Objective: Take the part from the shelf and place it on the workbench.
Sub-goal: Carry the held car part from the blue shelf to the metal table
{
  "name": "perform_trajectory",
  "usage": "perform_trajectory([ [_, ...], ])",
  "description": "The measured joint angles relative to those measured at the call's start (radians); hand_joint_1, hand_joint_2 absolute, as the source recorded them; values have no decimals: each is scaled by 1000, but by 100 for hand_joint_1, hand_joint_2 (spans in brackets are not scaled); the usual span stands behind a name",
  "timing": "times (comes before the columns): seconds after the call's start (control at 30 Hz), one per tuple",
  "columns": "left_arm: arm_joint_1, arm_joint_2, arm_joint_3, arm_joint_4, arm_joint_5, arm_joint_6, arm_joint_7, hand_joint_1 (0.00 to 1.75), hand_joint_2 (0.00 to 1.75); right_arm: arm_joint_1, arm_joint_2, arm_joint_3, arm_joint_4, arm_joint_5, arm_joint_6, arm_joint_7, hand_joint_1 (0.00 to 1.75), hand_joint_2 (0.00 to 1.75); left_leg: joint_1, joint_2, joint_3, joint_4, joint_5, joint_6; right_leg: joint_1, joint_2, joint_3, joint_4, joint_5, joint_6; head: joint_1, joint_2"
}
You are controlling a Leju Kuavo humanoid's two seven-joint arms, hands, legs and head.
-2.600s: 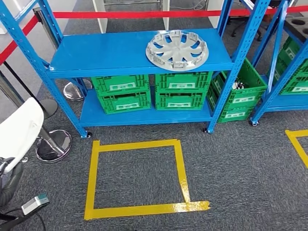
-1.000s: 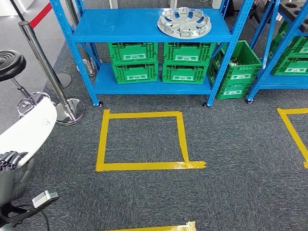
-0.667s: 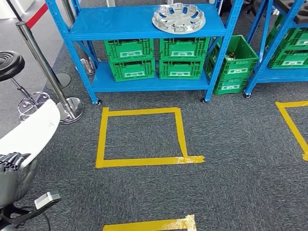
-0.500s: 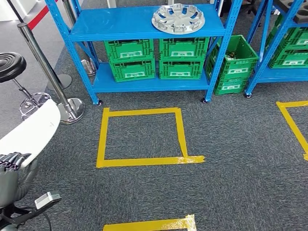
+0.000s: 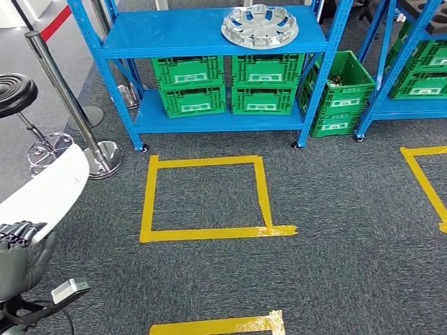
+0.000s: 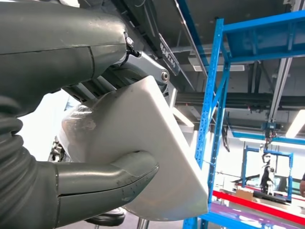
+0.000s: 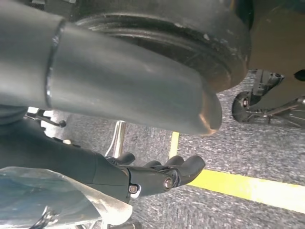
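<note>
My left hand (image 5: 18,255) holds a white curved panel part (image 5: 45,192) at the lower left of the head view. In the left wrist view the grey thumb (image 6: 107,179) presses one face of the white part (image 6: 151,143) and the fingers lie across the other. My right hand (image 7: 158,174) hangs over the carpet, dark fingers stretched out straight, thumb apart, nothing between them. A silver hubcap (image 5: 259,26) lies on the top board of the blue shelf (image 5: 168,33), far ahead of both hands.
Green crates (image 5: 192,84) fill the lower shelf, and another green crate (image 5: 340,94) stands between it and a second blue rack (image 5: 406,70). A yellow tape square (image 5: 205,199) marks the carpet. A steel barrier post (image 5: 63,98) and a black stool (image 5: 16,91) stand on the left.
The whole view has shifted: the shelf now sits farther off and higher than 2.6 s ago, and another tape strip shows below. The white part stays in my left hand. Little differs over the last half second.
</note>
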Motion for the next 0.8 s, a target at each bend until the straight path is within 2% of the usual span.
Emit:
perform_trajectory([
  [0.23,11,0,7,0,-1,0,-10,175,175,1,0,1,0,1,-12,1,0,0,-1,0,-4,2,0,0,-1,0,-3,0,1,2,0,0],
  [0.3,12,0,10,0,-5,0,-14,175,175,1,0,2,0,3,-25,8,0,0,-3,-1,-5,1,1,10,-5,-4,0,-7,7,9,-1,0],
  [0.37,12,0,12,0,-10,1,-16,175,175,0,0,4,0,4,-39,12,0,0,1,-5,6,-28,17,26,-6,-5,1,-12,4,19,-2,0],
  [0.43,9,-1,13,0,-13,1,-17,175,175,0,-1,6,0,4,-47,14,0,0,9,-12,16,-60,38,32,-7,-1,-25,43,-41,25,-1,0],
  [0.5,7,-3,12,1,-16,1,-18,175,175,0,-1,8,0,5,-52,16,0,0,11,-20,9,-63,44,31,-14,2,-81,169,-108,34,-1,0],
  [0.53,6,-4,12,2,-17,1,-18,175,175,1,-2,9,0,5,-54,17,0,0,13,-27,4,-60,45,28,-19,2,-103,221,-126,40,-1,0],
  [0.57,5,-5,11,4,-18,1,-19,175,175,1,-2,11,0,6,-57,17,0,0,16,-34,-1,-55,45,24,-24,2,-112,243,-127,47,-1,0],
  [0.6,4,-6,10,5,-19,1,-20,175,175,1,-3,13,0,6,-59,18,0,0,21,-43,-7,-49,45,18,-30,3,-101,225,-108,54,-1,0],
  [0.63,3,-8,9,6,-20,1,-21,175,175,1,-3,16,0,7,-60,18,0,0,26,-53,-13,-39,42,10,-38,9,-72,172,-77,63,-1,0],
  [0.67,0,-9,9,7,-20,1,-22,175,175,1,-4,19,0,7,-60,19,0,0,32,-63,-21,-24,38,-1,-46,29,-38,111,-55,74,0,0],
  [0.7,-3,-9,9,7,-20,1,-23,175,175,1,-4,21,0,8,-60,21,0,0,35,-73,-32,-5,31,-12,-50,49,-12,60,-42,77,1,0],
  [0.73,-5,-9,9,7,-20,1,-25,175,175,1,-4,23,0,8,-60,23,0,0,37,-82,-42,11,26,-22,-52,64,3,34,-41,73,1,0],
  [0.77,-7,-9,8,8,-20,1,-28,175,175,2,-4,25,0,9,-60,25,0,0,37,-90,-50,22,24,-30,-50,73,7,31,-48,64,0,0],
  [0.8,-9,-9,8,8,-20,1,-30,175,175,2,-4,25,0,9,-60,28,0,0,37,-99,-56,28,25,-36,-46,64,6,38,-49,50,-1,0],
])
